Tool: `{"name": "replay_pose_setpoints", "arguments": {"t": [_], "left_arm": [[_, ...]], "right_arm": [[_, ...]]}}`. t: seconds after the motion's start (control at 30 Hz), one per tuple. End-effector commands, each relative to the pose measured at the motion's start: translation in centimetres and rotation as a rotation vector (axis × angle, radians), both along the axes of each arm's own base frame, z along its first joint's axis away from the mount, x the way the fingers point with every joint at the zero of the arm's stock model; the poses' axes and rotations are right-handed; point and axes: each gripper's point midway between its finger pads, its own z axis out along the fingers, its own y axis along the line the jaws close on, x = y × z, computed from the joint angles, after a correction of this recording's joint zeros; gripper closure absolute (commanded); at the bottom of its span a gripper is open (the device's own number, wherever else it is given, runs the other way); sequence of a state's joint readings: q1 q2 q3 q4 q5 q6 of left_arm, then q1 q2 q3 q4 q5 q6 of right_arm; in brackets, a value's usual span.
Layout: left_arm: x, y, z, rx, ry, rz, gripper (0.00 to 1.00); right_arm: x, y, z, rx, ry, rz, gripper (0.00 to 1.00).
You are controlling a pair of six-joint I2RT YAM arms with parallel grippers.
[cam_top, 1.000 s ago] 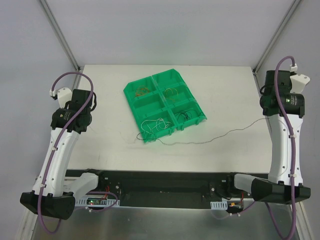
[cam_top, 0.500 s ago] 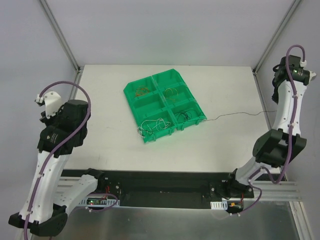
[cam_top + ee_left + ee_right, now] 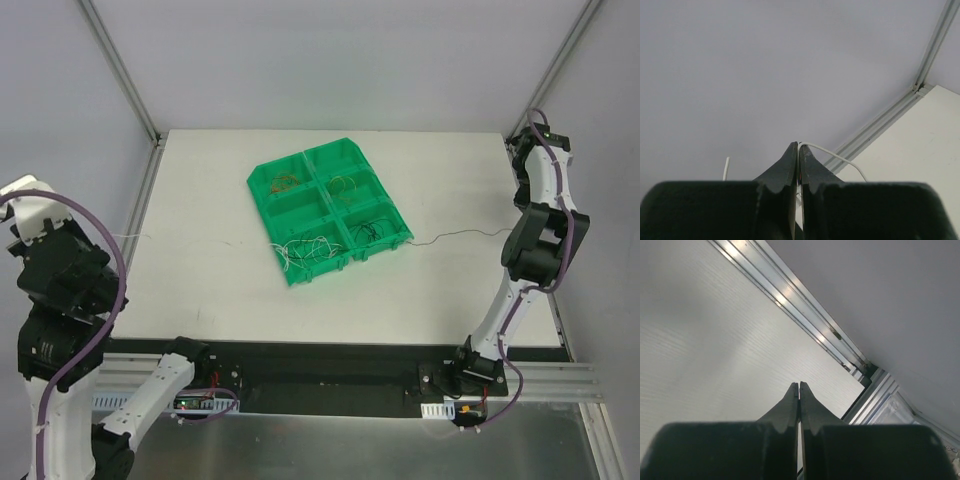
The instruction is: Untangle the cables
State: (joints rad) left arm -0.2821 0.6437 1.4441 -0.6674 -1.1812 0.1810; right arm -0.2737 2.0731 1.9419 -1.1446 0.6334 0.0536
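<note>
Cables (image 3: 306,250): white one (image 3: 830,152) pinched between the left tool's (image 3: 798,146) closed tips.

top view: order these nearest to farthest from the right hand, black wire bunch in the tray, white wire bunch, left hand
From the right hand, on the right:
1. black wire bunch, near-right bin of the green tray
2. white wire bunch, near-left bin
3. left hand, far left
</note>
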Motion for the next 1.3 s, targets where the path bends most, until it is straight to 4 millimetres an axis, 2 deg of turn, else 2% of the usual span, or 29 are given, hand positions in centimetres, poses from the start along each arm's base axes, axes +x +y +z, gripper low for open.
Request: {"name": "replay_pose_setpoints", "arguments": {"t": [0.0,0.1,0.17,0.2,0.3,0.37,0.4,0.43,0.47,0.5,0.53,0.6,0.63,0.7,0.77,0.83,0.93,1.0,1.1,1.17,1.27], "left_arm": [[4.7,-2.3,0.1,0.042,0.073,-0.139,1.00],[7.3,-5.1,-1.6,-0.068,0.074,-0.290,1.00],[8.8,-7.4,-2.9,-0.162,0.067,-0.404,1.00],[9.4,-8.5,-3.6,-0.204,0.076,-0.448,1.00],[10.5,-11.2,-5.4,-0.317,0.096,-0.556,1.00],[10.9,-12.7,-6.1,-0.364,0.111,-0.622,1.00],[11.0,-13.2,-6.3,-0.384,0.113,-0.646,1.00],[11.0,-13.8,-6.4,-0.403,0.117,-0.672,1.00],[11.0,-14.3,-6.6,-0.418,0.123,-0.696,1.00],[10.9,-14.7,-6.7,-0.429,0.126,-0.714,1.00],[10.8,-15.0,-6.9,-0.440,0.129,-0.732,1.00],[10.6,-15.4,-6.9,-0.451,0.132,-0.752,1.00],[10.5,-15.5,-6.8,-0.453,0.128,-0.761,1.00],[10.2,-15.6,-6.5,-0.456,0.118,-0.773,1.00],[9.9,-15.7,-6.0,-0.458,0.105,-0.785,1.00],[9.6,-15.6,-5.2,-0.455,0.085,-0.795,1.00],[9.0,-15.6,-3.4,-0.453,0.037,-0.810,1.00],[8.5,-15.6,-1.6,-0.466,-0.018,-0.823,1.00],[8.4,-16.4,0.9,-0.495,-0.077,-0.866,1.00],[8.4,-17.1,2.3,-0.520,-0.104,-0.906,1.00],[8.6,-18.6,3.6,-0.575,-0.125,-0.970,1.00]], "right_arm": [[1.1,2.0,0.6,0.013,-0.008,0.080,1.00],[1.1,5.5,0.5,0.076,-0.019,0.144,0.99],[0.2,7.8,0.6,0.133,-0.039,0.168,0.89],[-0.6,8.9,0.0,0.193,-0.035,0.169,0.82],[-2.9,11.8,-0.7,0.334,-0.059,0.152,0.43],[-4.2,13.6,-0.8,0.410,-0.082,0.160,0.33],[-4.8,14.2,-0.2,0.425,-0.093,0.161,0.27],[-5.0,14.9,0.3,0.424,-0.100,0.191,0.25],[-5.0,15.5,1.2,0.428,-0.119,0.237,0.22],[-4.6,16.9,2.3,0.425,-0.139,0.320,0.15],[-4.3,17.4,3.5,0.403,-0.157,0.384,0.14],[-3.5,20.0,6.2,0.345,-0.188,0.550,0.13],[-2.8,22.1,7.6,0.335,-0.220,0.649,0.12],[-2.2,27.3,9.0,0.361,-0.254,0.859,0.12],[-2.4,34.6,9.8,0.473,-0.315,1.079,0.12],[-3.6,42.2,10.3,0.676,-0.388,1.251,0.12],[-5.5,51.5,11.7,0.995,-0.542,1.320,0.13],[-6.7,56.1,12.5,1.216,-0.627,1.323,0.13],[-8.3,60.0,13.3,1.365,-0.680,1.376,0.13],[-9.6,61.2,14.0,1.383,-0.681,1.455,0.13],[-11.9,62.9,16.3,1.374,-0.743,1.620,0.12]]}}
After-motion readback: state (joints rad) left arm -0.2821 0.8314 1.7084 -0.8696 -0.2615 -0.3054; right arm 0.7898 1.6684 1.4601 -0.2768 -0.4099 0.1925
